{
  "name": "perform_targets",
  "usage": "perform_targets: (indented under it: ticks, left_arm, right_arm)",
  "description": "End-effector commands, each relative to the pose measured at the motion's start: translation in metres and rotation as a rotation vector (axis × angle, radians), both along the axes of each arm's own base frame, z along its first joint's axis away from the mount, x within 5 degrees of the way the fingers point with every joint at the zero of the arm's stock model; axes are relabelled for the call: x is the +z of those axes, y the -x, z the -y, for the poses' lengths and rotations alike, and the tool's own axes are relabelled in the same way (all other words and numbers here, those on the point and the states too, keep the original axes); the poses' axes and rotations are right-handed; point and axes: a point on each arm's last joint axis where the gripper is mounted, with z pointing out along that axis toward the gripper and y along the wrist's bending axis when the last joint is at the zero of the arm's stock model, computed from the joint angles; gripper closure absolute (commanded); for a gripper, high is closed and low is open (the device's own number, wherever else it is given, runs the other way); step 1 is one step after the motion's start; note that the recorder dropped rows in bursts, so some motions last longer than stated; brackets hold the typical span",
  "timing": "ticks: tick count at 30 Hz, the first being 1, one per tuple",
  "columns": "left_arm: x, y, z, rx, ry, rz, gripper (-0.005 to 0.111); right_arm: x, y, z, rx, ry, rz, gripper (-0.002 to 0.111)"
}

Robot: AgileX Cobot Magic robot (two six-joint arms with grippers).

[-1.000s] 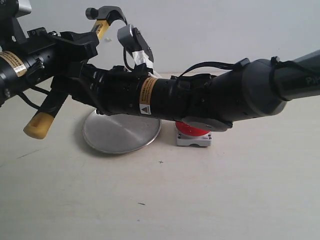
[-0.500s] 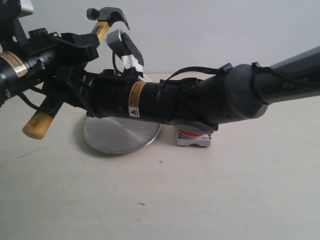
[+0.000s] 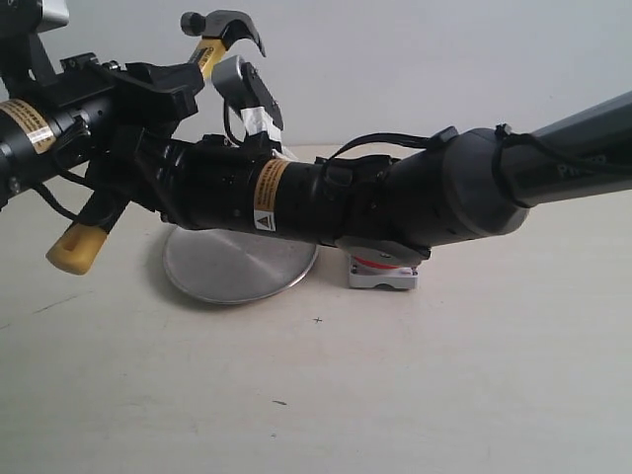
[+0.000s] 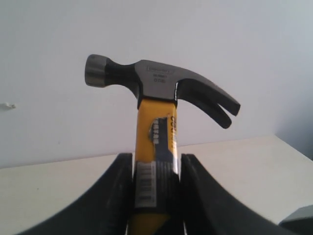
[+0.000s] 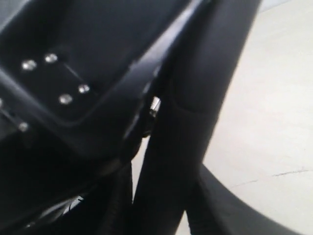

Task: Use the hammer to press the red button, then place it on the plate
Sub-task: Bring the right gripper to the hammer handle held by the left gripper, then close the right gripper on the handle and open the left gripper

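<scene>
The hammer (image 3: 204, 57) is held high at the left, dark head up and yellow tip (image 3: 77, 247) down. My left gripper (image 3: 178, 84) is shut on its yellow-and-black handle just under the head (image 4: 156, 81), with both fingers of that gripper (image 4: 156, 164) pressed to it. My right gripper (image 3: 123, 193) reaches across from the right to the black lower handle (image 5: 181, 122). Its fingers (image 5: 166, 200) stand either side of the handle with thin slivers of light between. The plate (image 3: 247, 276) lies below the arms. The red button (image 3: 380, 276) is mostly hidden under the right arm.
The right arm (image 3: 444, 188) spans the scene high over the plate and button. The pale tabletop (image 3: 326, 385) stretches toward the front. A white wall stands behind.
The right arm slid further left, bringing its gripper to the hammer's lower handle. The hammer shifted sideways and tilted very slightly in the left gripper.
</scene>
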Motion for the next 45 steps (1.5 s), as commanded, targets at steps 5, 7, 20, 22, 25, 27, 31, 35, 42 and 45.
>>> perform_targets:
  ticks: [5,7,20,22,25,27,31,35,42,45]
  left_arm:
    - [0.0085,0.0024,0.0032,-0.027,0.018,0.040,0.107]
    - [0.0083,0.0024,0.0031,-0.026,0.017,0.038,0.107]
    - [0.0100,0.0027,0.0037,-0.035,-0.010,0.080,0.107]
    - [0.0100,0.0027,0.0037,-0.035,-0.010,0.080,0.107]
    - [0.0100,0.0027,0.0037,-0.035,-0.010,0.080,0.107]
    - [0.0100,0.0027,0.0037,-0.035,-0.010,0.080,0.107]
    - [0.0098,0.0027,0.0036,-0.034,-0.002,0.072,0.105]
    - [0.0096,0.0027,0.0036,-0.033,0.000,0.067,0.091]
    - [0.0082,-0.0005,-0.0020,0.011,0.014,0.038,0.053]
    - [0.0079,-0.0021,-0.0059,0.029,-0.008,0.044,0.047]
  right_arm:
    - [0.0114,0.0012,-0.0022,0.030,-0.078,0.006,0.106]
    - [0.0114,0.0012,-0.0022,0.030,-0.078,0.006,0.106]
    - [0.0117,0.0025,-0.0028,0.045,-0.077,0.014,0.107]
    - [0.0118,0.0025,-0.0028,0.046,-0.078,0.015,0.108]
    - [0.0118,0.0025,-0.0028,0.046,-0.078,0.015,0.108]
    - [0.0118,0.0025,-0.0028,0.046,-0.078,0.015,0.108]
    - [0.0118,0.0025,-0.0028,0.045,-0.088,-0.004,0.108]
    - [0.0116,0.0024,-0.0028,0.044,-0.091,-0.013,0.108]
    - [0.0104,0.0038,-0.0034,0.060,-0.081,-0.026,0.108]
    - [0.0098,0.0044,-0.0037,0.067,-0.071,-0.021,0.108]
